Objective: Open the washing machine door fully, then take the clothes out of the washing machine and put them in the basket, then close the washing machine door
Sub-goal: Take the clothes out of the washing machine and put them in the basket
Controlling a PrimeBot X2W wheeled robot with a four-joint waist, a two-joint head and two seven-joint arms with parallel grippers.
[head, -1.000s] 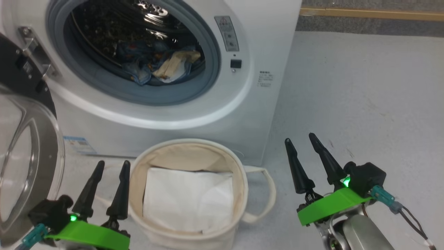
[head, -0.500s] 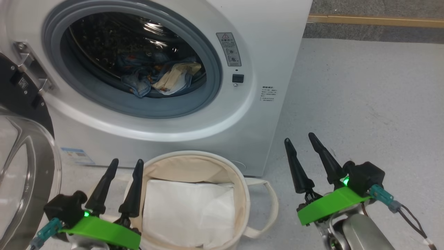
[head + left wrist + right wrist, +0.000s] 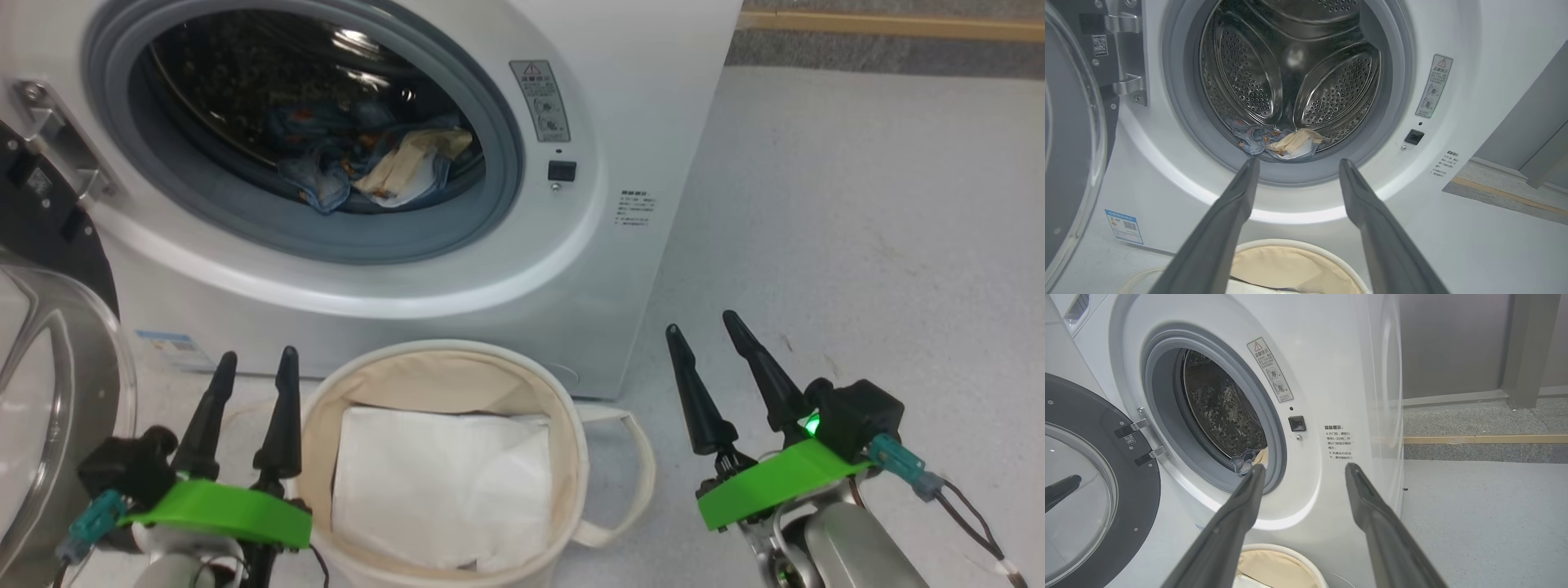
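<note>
- is the round black-rimmed glass door [image 3: 1090, 469] open?
- yes. blue printed clothes [image 3: 367, 159] sit in the big white washing machine [image 3: 490, 269], not the cream cloth basket [image 3: 445, 349]. left claw [image 3: 255, 354], right claw [image 3: 699, 322]: spread, empty.

basket [image 3: 563, 457] before washing machine [image 3: 637, 122]

Washing machine [image 3: 571, 269]: white front-loader, grey rubber-ringed opening, steel drum exposed. Door [image 3: 57, 384]: swung wide open on its hinge at the machine's left, with a black rim and clear domed glass. Clothes [image 3: 367, 159]: light-blue printed fabric with cream-beige cloth, bunched low at the drum's front lip. Basket [image 3: 433, 380]: round cream canvas tub, upright on the floor just before the machine, below the opening, one loop handle out to each side.
</note>
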